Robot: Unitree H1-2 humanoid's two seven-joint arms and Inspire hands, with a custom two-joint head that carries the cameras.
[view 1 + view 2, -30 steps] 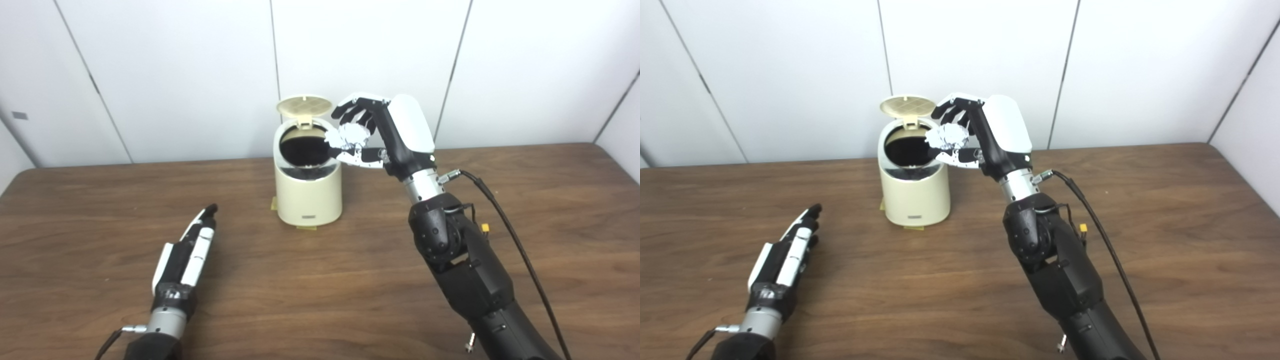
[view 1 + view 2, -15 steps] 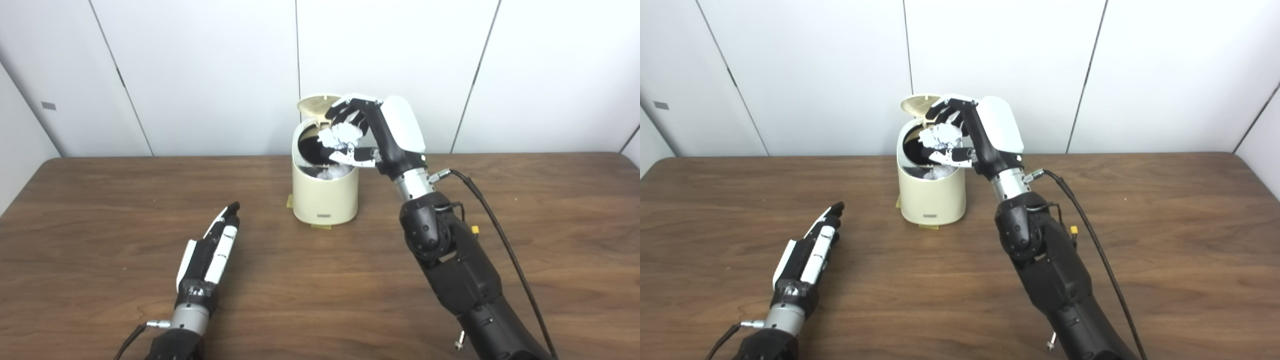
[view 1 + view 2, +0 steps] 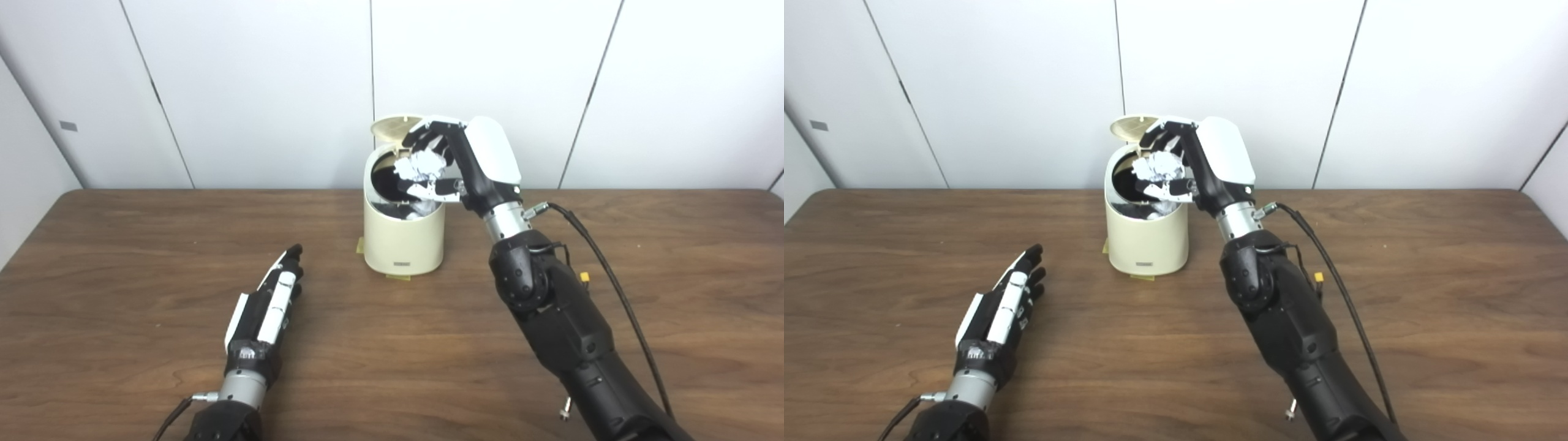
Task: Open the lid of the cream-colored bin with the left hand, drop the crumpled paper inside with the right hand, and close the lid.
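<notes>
The cream-colored bin (image 3: 404,242) stands at the back middle of the table, its round lid (image 3: 387,127) tipped up behind the dark opening. My right hand (image 3: 456,162) hovers right over that opening, shut on a white crumpled paper (image 3: 419,165). The paper's reflection shows in the bin's shiny front panel near the rim. My left hand (image 3: 269,303) is held low over the table to the bin's front left, open, fingers straight and pointing toward the bin, holding nothing.
A brown wooden table (image 3: 122,257) fills the view, backed by a white panelled wall (image 3: 245,86). A black cable (image 3: 612,275) loops from the right wrist down along the forearm. Yellow tape tabs (image 3: 395,277) mark the bin's base.
The camera has turned, shifting the scene rightward in the picture. My right hand with the paper has moved from beside the bin's rim to over the opening. The left hand stays held low.
</notes>
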